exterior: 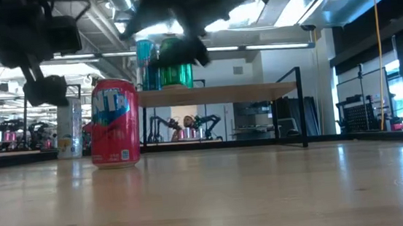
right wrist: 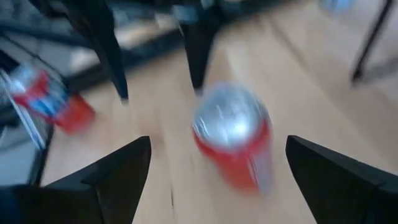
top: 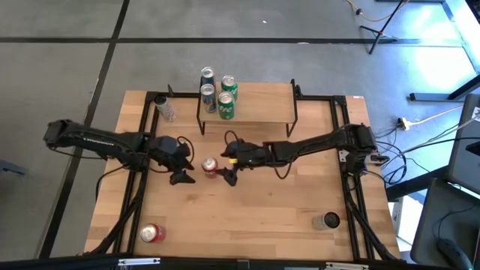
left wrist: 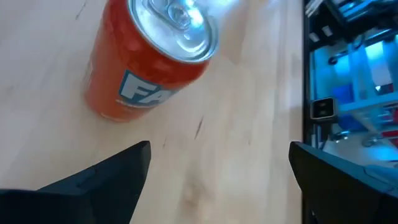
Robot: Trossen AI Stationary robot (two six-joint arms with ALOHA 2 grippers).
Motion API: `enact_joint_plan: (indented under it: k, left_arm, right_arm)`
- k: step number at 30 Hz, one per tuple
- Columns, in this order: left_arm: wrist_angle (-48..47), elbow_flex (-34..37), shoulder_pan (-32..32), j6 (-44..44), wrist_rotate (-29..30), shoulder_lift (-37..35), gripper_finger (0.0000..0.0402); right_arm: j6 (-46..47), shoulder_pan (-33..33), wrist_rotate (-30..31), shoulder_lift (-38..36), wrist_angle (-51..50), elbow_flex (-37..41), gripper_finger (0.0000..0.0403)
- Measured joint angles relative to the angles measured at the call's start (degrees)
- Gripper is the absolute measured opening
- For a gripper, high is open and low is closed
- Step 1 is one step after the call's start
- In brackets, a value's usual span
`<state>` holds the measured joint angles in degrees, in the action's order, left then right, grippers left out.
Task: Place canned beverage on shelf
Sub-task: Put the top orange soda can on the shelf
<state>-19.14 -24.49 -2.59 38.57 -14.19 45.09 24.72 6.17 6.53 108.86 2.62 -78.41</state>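
Observation:
A red can [top: 210,166] stands upright on its base on the tabletop, in front of the shelf [top: 262,103]. It also shows in the low view [exterior: 115,124]. My left gripper [top: 186,162] is open just left of the can, which shows ahead of its fingers in the left wrist view [left wrist: 149,56]. My right gripper [top: 226,161] is open just right of the can, which shows between and ahead of its fingers in the right wrist view [right wrist: 233,137]. Neither gripper touches the can. Several blue and green cans [top: 217,94] stand on the shelf's left end.
A pale can [top: 165,109] stands on the table left of the shelf. Another red can [top: 152,233] stands near the front left corner. A grey can [top: 327,220] stands near the front right. The shelf's right half [top: 270,101] is bare.

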Motion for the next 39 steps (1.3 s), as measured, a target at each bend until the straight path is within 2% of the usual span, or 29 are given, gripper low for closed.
enact_joint_plan:
  k: [3,6,12,21,27,39]
  left_arm:
    - [-1.61,0.0,0.0,0.0,0.24,-3.55,0.0379]
    - [-3.08,0.0,0.0,-0.07,1.24,-6.19,0.0379]
    - [-3.24,0.0,0.0,-0.13,1.42,-8.98,0.0379]
    - [-3.12,0.0,0.02,-0.15,1.49,-9.1,0.0379]
    - [-3.1,0.0,0.04,0.52,3.17,-9.1,0.0379]
    - [-2.59,0.0,0.04,1.73,3.15,-9.12,0.0379]
  right_arm:
    - [-3.39,0.66,5.41,1.42,6.88,-0.12,0.0358]
    - [-4.16,0.68,8.7,3.62,8.25,0.07,0.0358]
    - [-4.21,0.49,8.41,7.48,11.49,0.0,0.0358]
    - [-4.37,0.55,8.03,9.41,12.56,0.09,0.0358]
    - [-5.66,0.55,8.45,11.75,17.31,-0.05,0.0358]
    - [-5.73,0.44,8.46,15.39,18.18,-2.18,0.0358]
